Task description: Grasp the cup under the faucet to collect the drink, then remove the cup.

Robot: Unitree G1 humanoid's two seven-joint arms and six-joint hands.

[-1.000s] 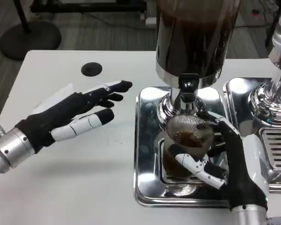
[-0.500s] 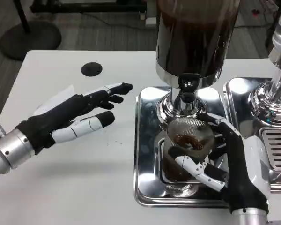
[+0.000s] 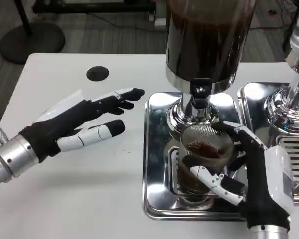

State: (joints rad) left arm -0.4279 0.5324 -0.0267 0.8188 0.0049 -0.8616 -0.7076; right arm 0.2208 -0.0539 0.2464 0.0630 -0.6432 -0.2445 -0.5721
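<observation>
Under the faucet (image 3: 200,94) of the big dark-filled dispenser (image 3: 207,40), at about three o'clock from the table's (image 3: 79,199) middle, stands the cup (image 3: 202,159) on a shiny metal drip tray (image 3: 157,164). It looks like clear thin plastic or glass with brown drink already inside, so I'd judge it light in itself but weighted by the liquid, rib-walled and likely slippery, and easy to slop if tilted.

The right hand (image 3: 249,174) is wrapped around it from the four o'clock side, one white-and-black finger (image 3: 214,180) crossing the front of the lower wall and another curling past the rim at two o'clock. That mid-to-low hold seems sensible to me: it keeps clear of the open mouth and the spout. A soft cup would buckle under a hard squeeze, so a firm but gentle grip seems right, and it should come away level, out toward six o'clock.

The left hand (image 3: 77,124) hovers over the table at nine o'clock, fingers spread, holding nothing. A black disc (image 3: 97,73) lies at eleven o'clock.
</observation>
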